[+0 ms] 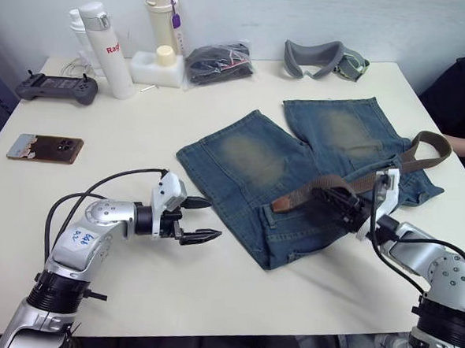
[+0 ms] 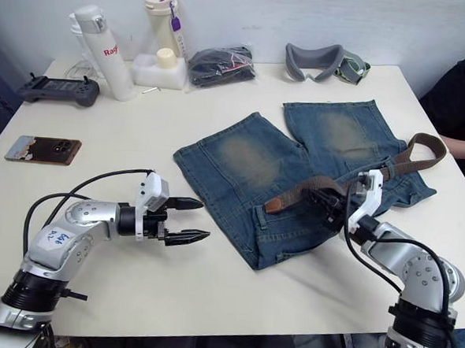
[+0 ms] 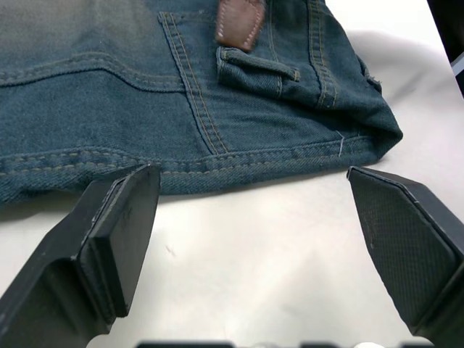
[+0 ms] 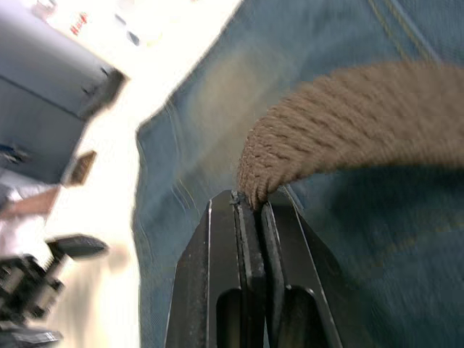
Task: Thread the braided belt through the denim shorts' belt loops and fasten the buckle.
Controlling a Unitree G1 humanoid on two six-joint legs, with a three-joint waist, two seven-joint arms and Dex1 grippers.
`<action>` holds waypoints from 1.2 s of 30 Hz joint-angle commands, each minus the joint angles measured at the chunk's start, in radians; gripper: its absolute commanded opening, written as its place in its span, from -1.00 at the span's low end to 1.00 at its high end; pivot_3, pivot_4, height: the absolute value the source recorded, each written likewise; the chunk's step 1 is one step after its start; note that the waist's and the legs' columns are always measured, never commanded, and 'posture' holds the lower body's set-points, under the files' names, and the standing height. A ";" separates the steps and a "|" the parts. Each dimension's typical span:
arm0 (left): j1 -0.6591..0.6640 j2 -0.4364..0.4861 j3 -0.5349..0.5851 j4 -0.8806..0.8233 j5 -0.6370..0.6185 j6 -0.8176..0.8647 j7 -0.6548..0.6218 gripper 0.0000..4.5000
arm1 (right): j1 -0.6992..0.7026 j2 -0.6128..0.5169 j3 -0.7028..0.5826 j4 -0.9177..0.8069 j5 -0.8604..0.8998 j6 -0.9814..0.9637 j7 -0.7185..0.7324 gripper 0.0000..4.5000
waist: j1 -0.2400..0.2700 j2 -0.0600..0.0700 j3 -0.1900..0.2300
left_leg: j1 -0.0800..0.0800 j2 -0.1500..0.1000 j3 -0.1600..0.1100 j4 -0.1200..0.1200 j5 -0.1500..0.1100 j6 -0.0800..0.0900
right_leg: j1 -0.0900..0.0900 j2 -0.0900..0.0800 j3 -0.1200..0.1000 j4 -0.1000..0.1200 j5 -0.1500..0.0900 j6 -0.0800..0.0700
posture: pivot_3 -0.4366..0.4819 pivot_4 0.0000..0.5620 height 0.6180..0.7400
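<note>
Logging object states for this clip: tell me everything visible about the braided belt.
The braided belt is a long brown woven strap lying across the denim shorts near the waist. Its smooth leather-looking tip rests on the denim; the far end curls into a loop past the shorts' edge. The right gripper has its jaws shut on the strap partway along. I can't make out a buckle.

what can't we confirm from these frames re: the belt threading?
- Buckle: not made out anywhere along the braided belt, whose far end loops past the denim shorts in the head views.
- Belt loops: too small in head views; left wrist view shows one belt loop, empty.
- Belt under the right gripper: hidden by its fingers. Left gripper is open.
</note>
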 commanded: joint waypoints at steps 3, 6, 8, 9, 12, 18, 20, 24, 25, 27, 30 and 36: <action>-0.016 0.010 0.005 -0.028 0.002 -0.008 -0.014 1.00 | 0.038 -0.011 0.022 -0.049 0.013 0.001 0.012 -0.99 | -0.001 0.000 0.000 | 0.000 0.000 0.000 0.000 0.000 0.000 | 0.000 0.000 0.000 0.000 0.000 0.000 | -0.05 -0.47 1.00; -0.020 0.006 0.001 -0.024 0.005 -0.008 -0.012 1.00 | 0.041 0.004 0.040 -0.046 0.003 -0.010 0.003 -0.99 | -0.001 0.000 0.000 | 0.000 0.000 0.000 0.000 0.000 0.000 | 0.000 0.000 0.000 0.000 0.000 0.000 | -0.05 -0.47 1.00; -0.022 0.004 -0.001 -0.020 0.006 -0.008 -0.012 1.00 | 0.038 0.027 0.057 -0.044 -0.003 -0.022 -0.011 -0.99 | -0.001 0.000 0.000 | 0.000 0.000 0.000 0.000 0.000 0.000 | 0.000 0.000 0.000 0.000 0.000 0.000 | -0.05 -0.47 1.00; -0.024 0.003 -0.003 -0.018 0.007 -0.007 -0.011 1.00 | 0.034 0.046 0.069 -0.040 -0.008 -0.032 -0.019 -0.99 | -0.001 0.000 0.000 | 0.000 0.000 0.000 0.000 0.000 0.000 | 0.000 0.001 0.000 0.000 0.000 0.000 | -0.05 -0.47 1.00; -0.026 -0.004 -0.008 -0.014 0.009 0.003 0.000 1.00 | 0.019 0.107 0.105 -0.036 -0.023 -0.055 -0.042 -0.99 | -0.003 0.000 0.000 | 0.000 0.000 0.000 0.000 0.000 0.000 | 0.000 0.001 0.000 0.000 0.000 0.000 | -0.05 -0.47 1.00; -0.020 -0.023 -0.017 -0.035 -0.001 0.053 0.023 1.00 | 0.011 0.189 0.174 -0.047 -0.049 -0.072 -0.062 -0.99 | -0.015 0.000 0.000 | 0.002 0.001 -0.001 -0.001 -0.001 -0.002 | 0.000 0.005 0.003 0.000 0.000 0.000 | -0.05 -0.47 1.00; -0.023 -0.039 -0.020 -0.040 -0.009 0.087 0.041 1.00 | 0.019 0.204 0.204 -0.059 -0.065 -0.076 -0.054 -0.99 | -0.025 0.000 0.000 | 0.003 0.002 -0.002 -0.001 -0.001 -0.002 | 0.000 0.007 0.003 0.001 -0.001 -0.001 | -0.05 -0.47 1.00; -0.049 -0.105 -0.006 -0.026 -0.049 0.204 0.107 1.00 | 0.036 0.229 0.249 -0.084 -0.087 -0.092 -0.035 -0.99 | -0.030 0.000 0.000 | 0.005 0.005 -0.002 -0.002 -0.003 -0.005 | -0.001 0.011 0.006 0.003 -0.002 -0.004 | -0.05 -0.47 1.00; -0.063 -0.132 0.006 -0.016 -0.072 0.254 0.135 1.00 | 0.038 0.234 0.257 -0.088 -0.096 -0.103 -0.029 -0.99 | -0.030 -0.001 0.000 | 0.005 0.006 -0.002 -0.001 -0.003 -0.005 | -0.002 0.012 0.006 0.004 -0.003 -0.005 | -0.05 -0.47 1.00; -0.085 -0.175 0.024 -0.005 -0.111 0.345 0.170 1.00 | 0.042 0.240 0.266 -0.092 -0.110 -0.118 -0.025 -0.99 | -0.030 -0.001 0.000 | 0.005 0.007 -0.002 -0.001 -0.003 -0.006 | -0.003 0.014 0.006 0.006 -0.003 -0.006 | -0.05 -0.47 1.00; -0.105 -0.223 0.041 -0.004 -0.161 0.440 0.201 1.00 | 0.043 0.267 0.242 -0.085 -0.101 -0.140 -0.034 -0.50 | -0.031 -0.001 0.000 | 0.005 0.008 -0.002 -0.001 -0.003 -0.006 | -0.004 0.015 0.007 0.009 -0.004 -0.007 | -0.05 -0.47 1.00; -0.127 -0.257 0.035 -0.014 -0.177 0.542 0.266 1.00 | 0.056 0.249 0.233 -0.095 -0.140 -0.165 -0.044 0.62 | -0.025 -0.002 -0.001 | 0.003 0.007 0.003 0.001 -0.003 -0.007 | -0.012 0.014 0.011 0.017 -0.005 -0.009 | -0.05 -0.47 1.00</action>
